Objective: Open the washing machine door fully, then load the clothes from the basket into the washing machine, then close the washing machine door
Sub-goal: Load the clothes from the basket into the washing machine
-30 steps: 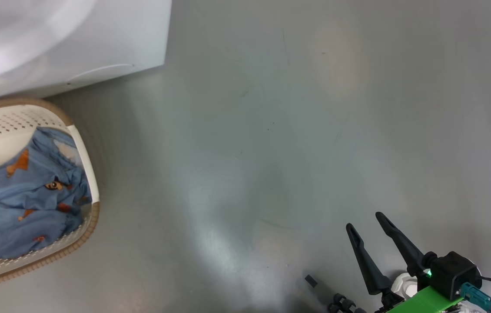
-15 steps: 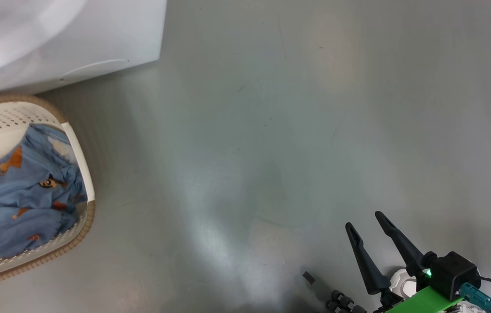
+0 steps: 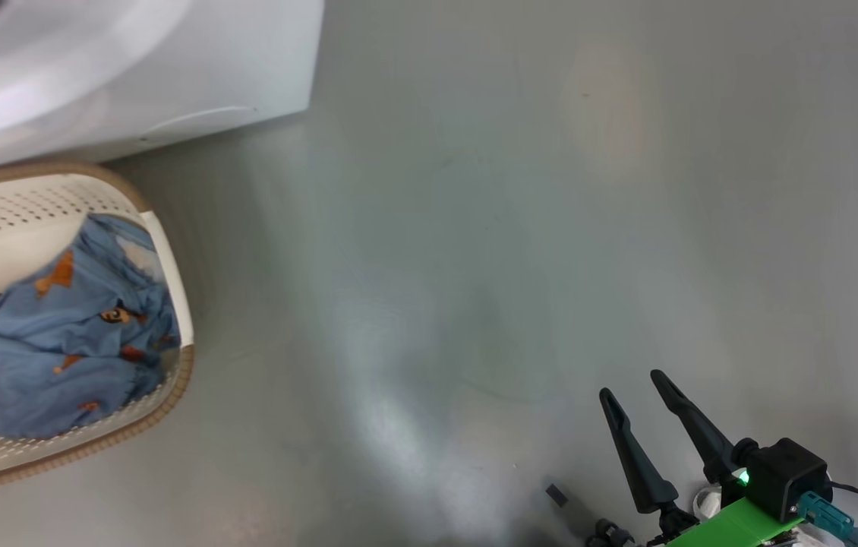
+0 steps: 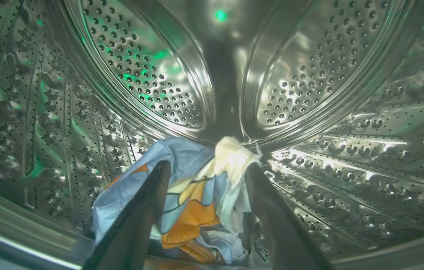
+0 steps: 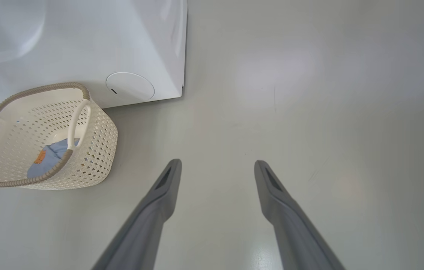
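Pincers both spread: left pincer (image 4: 208, 165) inside drum (image 4: 140, 75), clothes (image 4: 193, 210) between its fingers (image 4: 148, 202); right pincer (image 5: 217, 162) above floor (image 5: 309, 112)

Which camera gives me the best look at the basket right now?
The right wrist view: the basket sits nearly whole there, with its rim, perforated wall and both handles. The head view looks down into it, cut at the left edge, with the blue clothes inside. The left wrist view faces the drum.

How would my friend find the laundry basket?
Look for the big white washing machine. On the grey floor right in front of it sits the basket. It is the cream thing full of little holes, with a brown rim and blue clothes inside.
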